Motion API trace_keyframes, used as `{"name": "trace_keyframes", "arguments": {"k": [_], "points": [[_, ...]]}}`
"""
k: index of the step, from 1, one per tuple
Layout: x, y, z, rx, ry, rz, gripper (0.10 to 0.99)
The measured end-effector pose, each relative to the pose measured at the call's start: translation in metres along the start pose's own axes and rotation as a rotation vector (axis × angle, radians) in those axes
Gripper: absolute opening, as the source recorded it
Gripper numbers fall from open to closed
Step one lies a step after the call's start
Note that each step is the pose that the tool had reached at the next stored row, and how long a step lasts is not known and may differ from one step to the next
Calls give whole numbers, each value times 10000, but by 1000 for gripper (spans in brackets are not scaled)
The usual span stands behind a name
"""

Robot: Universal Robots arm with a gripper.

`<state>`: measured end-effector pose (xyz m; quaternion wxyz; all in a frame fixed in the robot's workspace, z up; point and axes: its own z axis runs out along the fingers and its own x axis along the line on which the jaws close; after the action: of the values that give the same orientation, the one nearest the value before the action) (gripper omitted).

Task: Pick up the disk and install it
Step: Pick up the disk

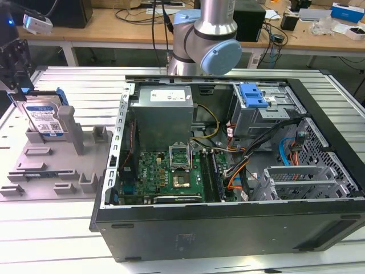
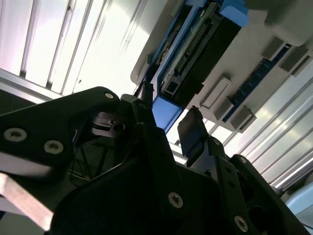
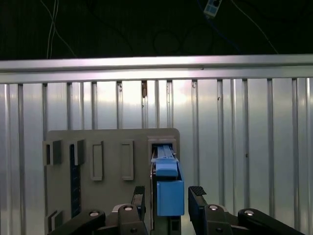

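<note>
The disk [image 1: 45,118] stands on edge in a slot of the grey holder plate [image 1: 51,165] at the exterior view's left, its white-and-blue label facing out and a blue rail around it. My gripper [image 1: 20,91] hangs just above its top end. In the first wrist view the gripper [image 3: 167,196] is open, its two black fingers on either side of the disk's blue end tab [image 3: 170,197] with a small gap on each side. The second wrist view shows the same blue tab [image 2: 166,115] between the fingers [image 2: 193,128] of the gripper [image 2: 168,117].
An open computer case [image 1: 228,228] lies to the exterior view's right of the holder, with a motherboard [image 1: 171,174], cables and a grey drive cage [image 1: 268,114] topped by a blue latch piece [image 1: 252,95]. The arm's base [image 1: 205,40] stands behind the case. Everything rests on a ribbed metal table [image 1: 57,228].
</note>
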<state>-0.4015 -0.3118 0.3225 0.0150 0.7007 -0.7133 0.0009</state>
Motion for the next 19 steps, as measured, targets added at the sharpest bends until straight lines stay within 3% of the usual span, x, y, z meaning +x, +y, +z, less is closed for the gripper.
{"name": "trace_keyframes", "arguments": {"k": [19], "points": [[-21,27,127,0,4,0,482]]}}
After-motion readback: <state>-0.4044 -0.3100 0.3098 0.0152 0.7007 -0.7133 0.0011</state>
